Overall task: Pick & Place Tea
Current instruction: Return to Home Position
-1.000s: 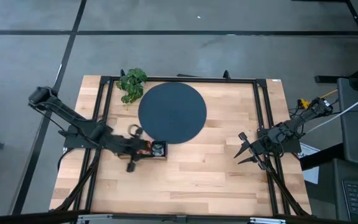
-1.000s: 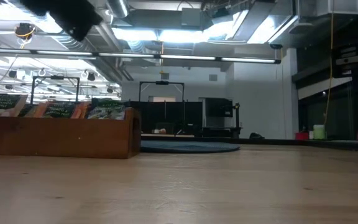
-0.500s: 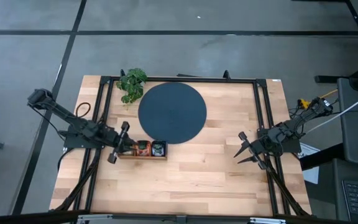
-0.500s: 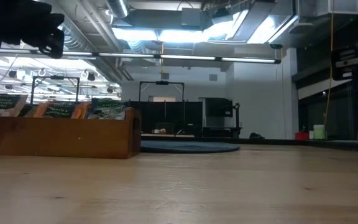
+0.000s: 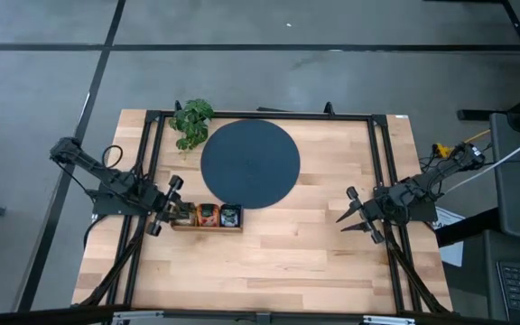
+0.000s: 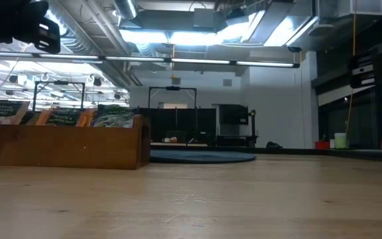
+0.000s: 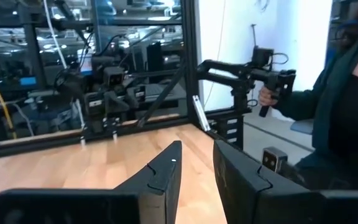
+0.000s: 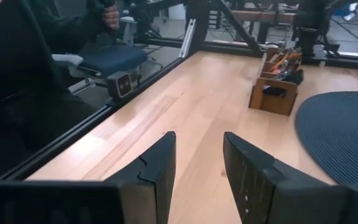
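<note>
Tea (image 5: 208, 215) fills the tray (image 6: 65, 149), just beyond the left gripper's (image 5: 166, 206) parted fingers; right gripper (image 5: 343, 209) likewise parted. Only wrist views show a person (image 7: 347, 93) beside the table (image 5: 278, 253).

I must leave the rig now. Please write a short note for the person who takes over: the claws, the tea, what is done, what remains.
Left claw: open, empty, by the left end of the wooden tray.
Right claw: open, empty, over the right side of the table.
Tea: sachets stand in the tray's sections; none shows on the dark disc or loose on the table.
Done: sorting looks finished.
Left: probably only parking the arms.
</note>
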{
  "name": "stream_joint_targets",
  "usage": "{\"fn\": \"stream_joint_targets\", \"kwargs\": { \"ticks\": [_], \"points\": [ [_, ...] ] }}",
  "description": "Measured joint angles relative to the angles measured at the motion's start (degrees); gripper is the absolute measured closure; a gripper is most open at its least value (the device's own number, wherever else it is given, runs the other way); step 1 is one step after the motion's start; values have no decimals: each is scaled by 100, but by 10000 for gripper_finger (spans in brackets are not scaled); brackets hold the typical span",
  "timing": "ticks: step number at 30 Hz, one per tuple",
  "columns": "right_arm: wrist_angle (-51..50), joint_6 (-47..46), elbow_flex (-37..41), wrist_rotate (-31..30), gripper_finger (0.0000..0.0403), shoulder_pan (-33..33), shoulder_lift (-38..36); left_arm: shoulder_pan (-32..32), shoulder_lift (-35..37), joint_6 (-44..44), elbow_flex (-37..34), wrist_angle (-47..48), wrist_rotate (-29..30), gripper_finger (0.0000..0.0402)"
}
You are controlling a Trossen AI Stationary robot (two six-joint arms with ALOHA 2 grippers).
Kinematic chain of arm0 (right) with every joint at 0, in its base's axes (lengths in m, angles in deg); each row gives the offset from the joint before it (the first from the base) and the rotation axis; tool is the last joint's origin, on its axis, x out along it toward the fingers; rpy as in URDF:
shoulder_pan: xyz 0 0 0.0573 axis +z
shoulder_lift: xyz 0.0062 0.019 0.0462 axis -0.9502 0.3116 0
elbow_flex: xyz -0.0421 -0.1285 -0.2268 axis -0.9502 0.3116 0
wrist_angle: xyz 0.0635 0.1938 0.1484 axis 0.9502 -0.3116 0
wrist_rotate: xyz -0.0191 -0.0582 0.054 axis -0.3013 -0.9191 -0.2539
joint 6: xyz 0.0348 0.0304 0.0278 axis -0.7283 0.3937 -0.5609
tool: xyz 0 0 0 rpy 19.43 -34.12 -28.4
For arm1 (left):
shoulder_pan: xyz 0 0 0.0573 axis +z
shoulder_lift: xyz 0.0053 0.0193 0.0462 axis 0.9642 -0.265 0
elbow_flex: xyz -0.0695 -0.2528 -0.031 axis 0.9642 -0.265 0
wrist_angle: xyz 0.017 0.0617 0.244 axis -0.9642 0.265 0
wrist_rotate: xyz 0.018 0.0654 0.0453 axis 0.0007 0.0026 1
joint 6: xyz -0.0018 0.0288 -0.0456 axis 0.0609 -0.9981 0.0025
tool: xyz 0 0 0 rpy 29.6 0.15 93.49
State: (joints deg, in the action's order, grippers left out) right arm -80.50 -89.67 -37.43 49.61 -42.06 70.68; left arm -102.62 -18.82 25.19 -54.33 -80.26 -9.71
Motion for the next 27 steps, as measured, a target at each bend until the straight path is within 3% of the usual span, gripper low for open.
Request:
{"fn": "stream_joint_targets", "kwargs": {
  "ticks": [6,11,17,27],
  "points": [
    [-3,0,0,0,267,-191,2,0,1217,-2,0,1313,125,311],
    [-7,7,-4,0,267,-324,25,54,1198,180,44,1730,66,312],
    [-24,-7,-7,0,267,-525,98,142,1169,313,43,1873,-966,315],
    [-13,-167,-7,0,267,-606,231,142,993,364,44,1886,-866,315]
  ]
}}
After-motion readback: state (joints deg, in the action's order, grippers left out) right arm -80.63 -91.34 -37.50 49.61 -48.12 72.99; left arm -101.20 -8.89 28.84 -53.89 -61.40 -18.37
